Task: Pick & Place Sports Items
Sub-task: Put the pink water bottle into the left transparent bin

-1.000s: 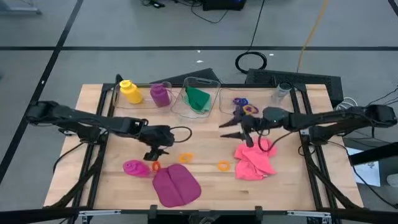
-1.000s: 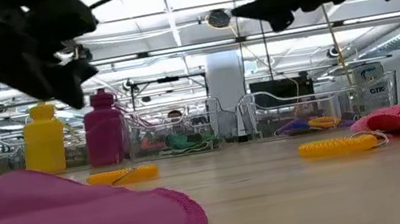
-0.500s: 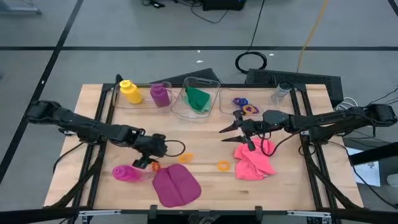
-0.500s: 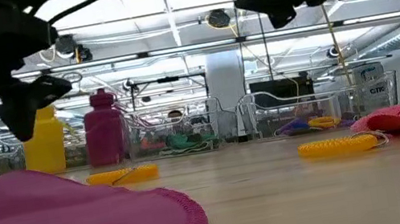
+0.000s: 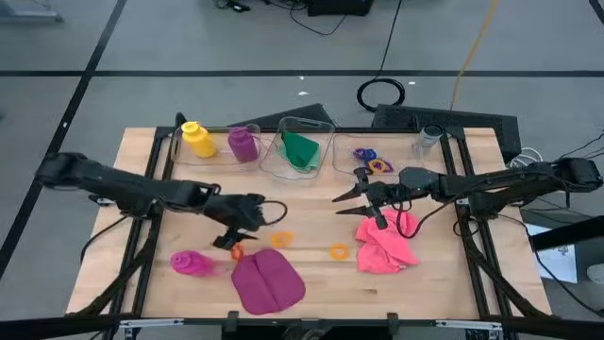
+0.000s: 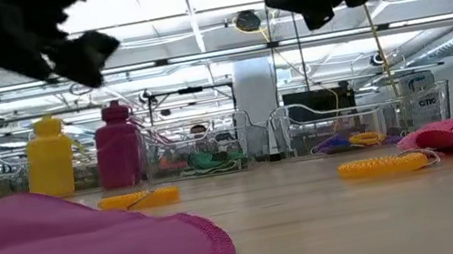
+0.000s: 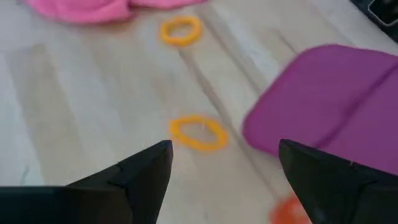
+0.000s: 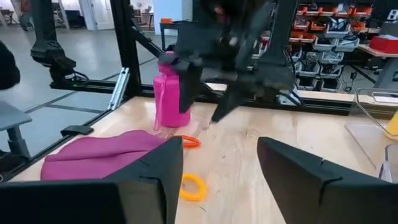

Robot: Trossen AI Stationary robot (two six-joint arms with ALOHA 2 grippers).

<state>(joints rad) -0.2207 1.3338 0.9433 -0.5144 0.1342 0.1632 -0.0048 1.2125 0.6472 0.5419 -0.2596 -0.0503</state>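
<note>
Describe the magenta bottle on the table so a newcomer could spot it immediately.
Look at the wooden table, at its front-left part, well away from the clear bins at the back. The magenta bottle stands alone beside the magenta cloth, while the yellow bottle and purple bottle sit inside a bin.

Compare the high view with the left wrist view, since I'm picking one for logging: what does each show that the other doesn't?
Only the high view shows the yellow bottle and purple bottle in a clear bin, the green cloth, the magenta bottle lying on the table, and the right gripper above the pink cloth. Only the left wrist view shows the open left gripper close up. Both show the magenta cloth, two yellow rings and the orange ring.
</note>
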